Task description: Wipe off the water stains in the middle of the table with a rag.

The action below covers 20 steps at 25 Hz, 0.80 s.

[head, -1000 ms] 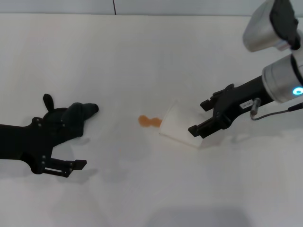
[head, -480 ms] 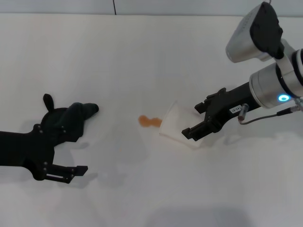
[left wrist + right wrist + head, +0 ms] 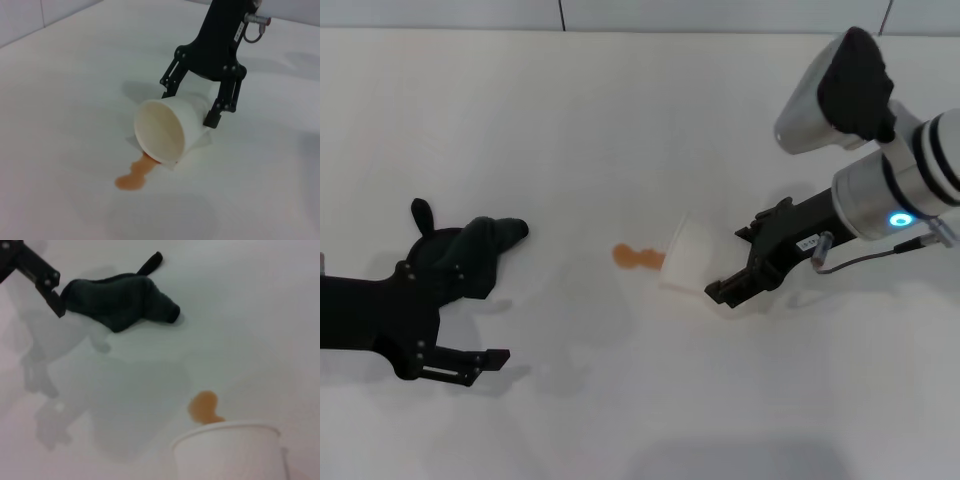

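The water stains [image 3: 633,256] are a small orange-brown two-lobed blotch in the middle of the white table [image 3: 620,120]. They also show in the left wrist view [image 3: 134,175] and the right wrist view [image 3: 204,407]. A white paper cup [image 3: 686,255] lies on its side, mouth at the blotch. My right gripper [image 3: 738,262] is open with a finger on each side of the cup's base [image 3: 200,107]. The black rag [image 3: 470,250] lies at the left, with its loop tab pointing away. My left gripper [image 3: 470,320] is open at the rag's near edge.
The rag also shows in the right wrist view [image 3: 120,300], with one left finger [image 3: 47,285] beside it. The cup's rim [image 3: 235,432] fills that view's lower edge. The table's far edge meets a grey wall [image 3: 620,12].
My right gripper has moved down toward the cup and now straddles its base; the cup has shifted slightly. My left gripper has slid a little toward the table's front.
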Each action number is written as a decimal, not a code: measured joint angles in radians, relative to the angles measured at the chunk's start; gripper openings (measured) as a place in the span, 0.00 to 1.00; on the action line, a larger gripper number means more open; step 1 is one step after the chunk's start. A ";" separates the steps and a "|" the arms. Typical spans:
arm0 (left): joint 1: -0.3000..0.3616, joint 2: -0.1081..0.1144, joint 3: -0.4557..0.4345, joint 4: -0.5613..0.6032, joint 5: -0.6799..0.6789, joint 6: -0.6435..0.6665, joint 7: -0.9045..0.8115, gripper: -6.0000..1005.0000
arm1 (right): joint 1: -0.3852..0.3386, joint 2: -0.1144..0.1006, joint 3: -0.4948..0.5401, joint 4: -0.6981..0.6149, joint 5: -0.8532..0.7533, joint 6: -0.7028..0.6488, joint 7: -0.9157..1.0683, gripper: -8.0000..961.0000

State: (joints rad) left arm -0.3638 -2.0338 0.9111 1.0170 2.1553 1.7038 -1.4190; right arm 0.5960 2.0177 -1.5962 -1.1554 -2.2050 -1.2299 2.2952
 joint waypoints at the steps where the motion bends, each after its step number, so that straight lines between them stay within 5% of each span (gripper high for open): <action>1: 0.000 0.000 0.000 0.000 0.000 -0.001 0.000 0.88 | 0.002 0.000 -0.007 0.003 -0.001 0.004 0.000 0.87; 20: -0.001 -0.002 -0.004 0.000 0.002 -0.015 0.000 0.87 | 0.021 -0.002 -0.094 0.018 -0.001 0.079 -0.012 0.84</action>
State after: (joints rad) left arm -0.3645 -2.0357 0.9072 1.0170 2.1569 1.6887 -1.4188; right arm 0.6166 2.0157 -1.6901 -1.1375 -2.2056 -1.1504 2.2828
